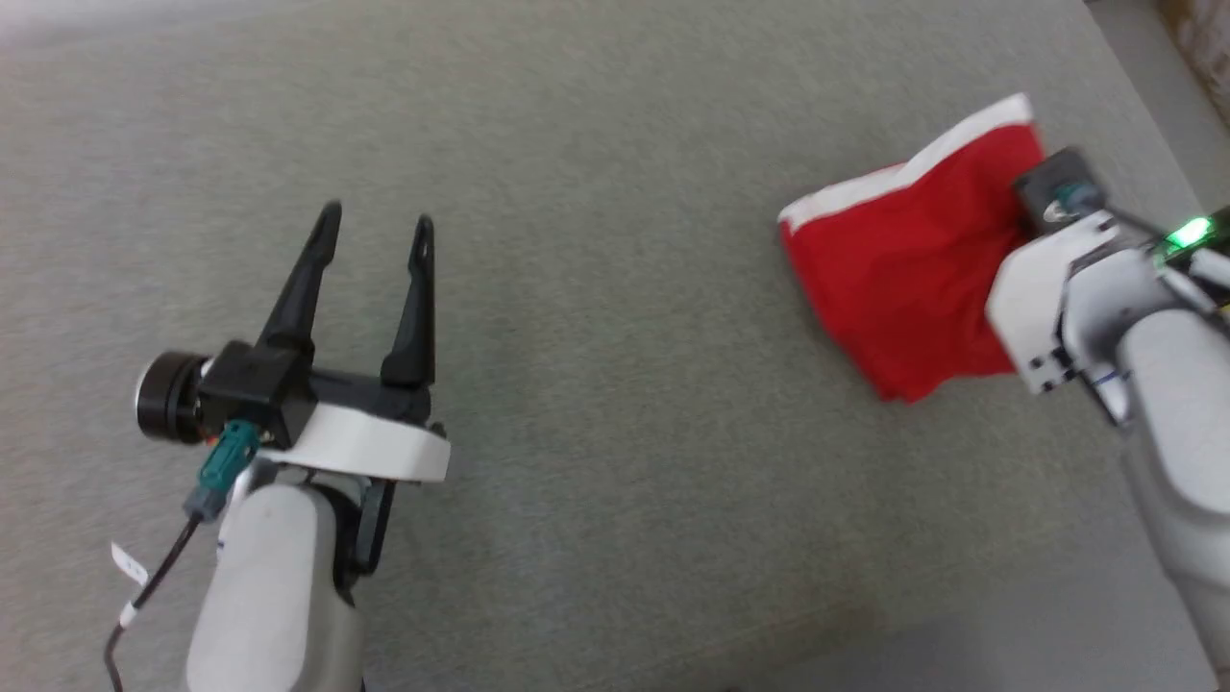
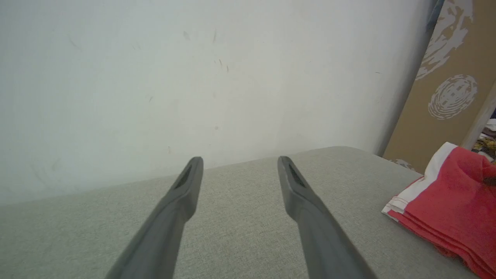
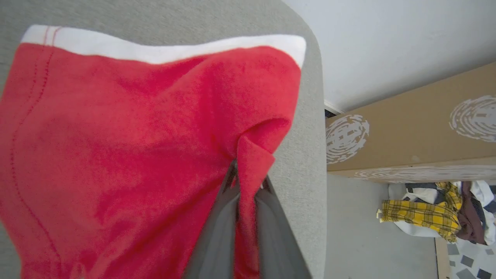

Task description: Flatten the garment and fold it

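Red garment (image 1: pixel 898 279) lies folded in layers at the right end of the grey counter (image 1: pixel 596 384), near its rounded corner, with a white stripe along its far edge. Right claw (image 3: pixel 248 186) is clenched on a raised pleat of the red cloth, its pale forearm reaching in from the right. Left claw (image 1: pixel 377 216) hovers over the counter well apart from the garment, fingers spread wide and pointing away from the robot.

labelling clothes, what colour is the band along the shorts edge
White band on red shorts, clearest in right wrist view.
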{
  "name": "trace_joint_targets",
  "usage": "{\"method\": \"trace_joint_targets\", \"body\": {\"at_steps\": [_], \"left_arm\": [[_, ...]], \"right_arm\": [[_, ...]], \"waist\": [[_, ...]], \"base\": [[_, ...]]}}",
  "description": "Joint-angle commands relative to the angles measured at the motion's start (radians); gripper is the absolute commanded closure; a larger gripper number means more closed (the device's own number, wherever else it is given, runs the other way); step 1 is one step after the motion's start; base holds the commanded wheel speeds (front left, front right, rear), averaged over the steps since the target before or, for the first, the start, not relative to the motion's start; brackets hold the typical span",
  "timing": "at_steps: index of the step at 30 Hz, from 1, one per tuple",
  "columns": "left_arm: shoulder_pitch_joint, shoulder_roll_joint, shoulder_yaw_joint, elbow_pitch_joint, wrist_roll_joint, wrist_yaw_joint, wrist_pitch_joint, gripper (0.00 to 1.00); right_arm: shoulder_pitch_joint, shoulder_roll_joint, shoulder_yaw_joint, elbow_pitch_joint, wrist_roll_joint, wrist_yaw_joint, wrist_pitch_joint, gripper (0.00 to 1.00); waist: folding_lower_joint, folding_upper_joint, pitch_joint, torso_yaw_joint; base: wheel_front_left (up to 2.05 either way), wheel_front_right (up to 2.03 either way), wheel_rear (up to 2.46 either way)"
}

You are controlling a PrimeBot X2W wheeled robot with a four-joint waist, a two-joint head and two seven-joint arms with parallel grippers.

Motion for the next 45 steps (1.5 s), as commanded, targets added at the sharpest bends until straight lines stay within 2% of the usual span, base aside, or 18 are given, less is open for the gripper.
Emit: {"method": "trace_joint_targets", "body": {"at_steps": [1,9,17,22,23,24,25,31,35,41,45], "left_arm": [[-0.024,0.009,-0.008,-0.004,0.007,-0.005,-0.005,0.0],[-0.091,0.042,-0.059,0.0,0.02,-0.014,-0.002,0.0],[-0.125,0.067,-0.088,-0.013,0.022,-0.017,0.012,0.0],[-0.13,0.063,-0.097,-0.009,0.015,-0.013,0.008,0.0],[-0.129,0.062,-0.098,-0.005,0.013,-0.012,0.007,0.0],[-0.127,0.059,-0.099,-0.001,0.011,-0.011,0.006,0.0],[-0.125,0.058,-0.099,0.003,0.009,-0.01,0.004,0.0],[-0.108,0.037,-0.095,0.03,-0.015,0.002,-0.003,0.0],[-0.085,0.012,-0.09,0.043,-0.043,0.007,-0.004,0.0],[-0.023,-0.018,-0.065,0.056,-0.094,0.01,-0.004,0.0],[0.017,-0.03,-0.051,0.069,-0.117,0.011,-0.005,0.0]], "right_arm": [[-0.022,0.003,-0.021,0.016,-0.015,-0.002,-0.014,1.0],[-0.115,-0.01,-0.173,0.144,-0.123,-0.002,-0.096,1.0],[-0.192,-0.037,-0.367,0.225,-0.265,-0.002,-0.161,1.0],[-0.208,-0.044,-0.499,0.254,-0.335,-0.002,-0.209,1.0],[-0.207,-0.044,-0.518,0.258,-0.351,-0.002,-0.224,0.82],[-0.205,-0.043,-0.537,0.264,-0.367,-0.002,-0.233,0.51],[-0.202,-0.041,-0.554,0.271,-0.381,-0.002,-0.236,0.0],[-0.179,-0.03,-0.633,0.284,-0.446,-0.002,-0.275,0.0],[-0.152,-0.017,-0.655,0.283,-0.425,-0.002,-0.34,0.0],[-0.081,0.027,-0.637,0.241,-0.286,-0.002,-0.467,0.0],[0.006,0.08,-0.583,0.152,-0.149,-0.002,-0.535,0.0]], "waist": [[-0.0001,-0.0001,0.108,-0.105],[-0.0001,-0.0001,0.193,-0.119],[-0.0001,-0.0001,0.261,-0.069],[-0.0001,-0.0001,0.259,-0.026],[-0.0001,-0.0001,0.254,-0.018],[-0.0001,-0.0001,0.247,-0.011],[-0.0001,-0.0001,0.24,-0.004],[-0.0001,-0.0001,0.166,0.035],[-0.0001,-0.0001,0.085,0.073],[-0.0001,-0.0001,-0.04,0.142],[-0.0001,-0.0001,-0.107,0.19]], "base": [[0.0,0.0,0.0],[0.0,0.0,0.0],[0.0,0.0,0.0],[0.0,0.0,0.0],[0.0,0.0,0.0],[0.0,0.0,0.0],[0.0,0.0,0.0],[0.0,0.0,0.0],[0.0,0.0,0.0],[0.0,0.0,0.0],[0.0,0.0,0.0]]}}
